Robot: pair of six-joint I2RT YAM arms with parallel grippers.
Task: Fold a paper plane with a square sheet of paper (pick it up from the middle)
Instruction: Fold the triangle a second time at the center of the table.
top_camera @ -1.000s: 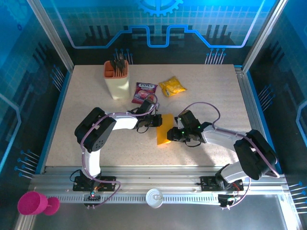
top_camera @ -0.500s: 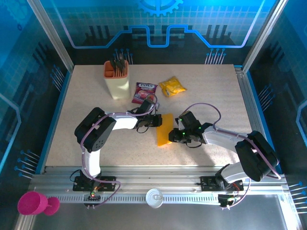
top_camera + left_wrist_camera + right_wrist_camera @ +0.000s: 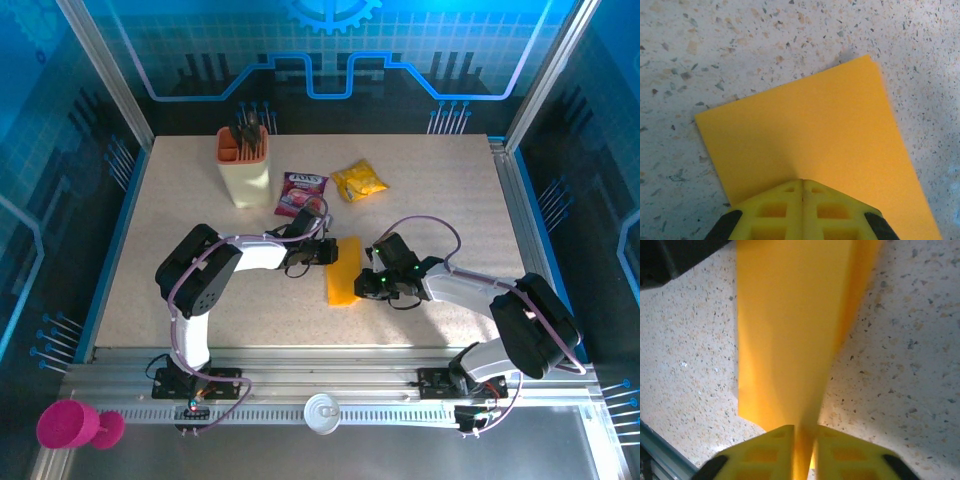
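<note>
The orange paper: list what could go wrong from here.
1. The paper runs between the fingers of the right gripper, while the shut left gripper sits over its other end. A pull from either side could tear it or drag it askew.
2. In the right wrist view the sheet rises off the table toward the fingers, so a stray crease might form.

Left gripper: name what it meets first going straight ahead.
The paper: the shut left gripper seems to have its tips on it, though depth is unclear. Beyond it, the bare table top.

Orange-yellow square sheet of paper [image 3: 343, 271], folded narrow, on table [image 3: 180, 225], one edge raised
</note>
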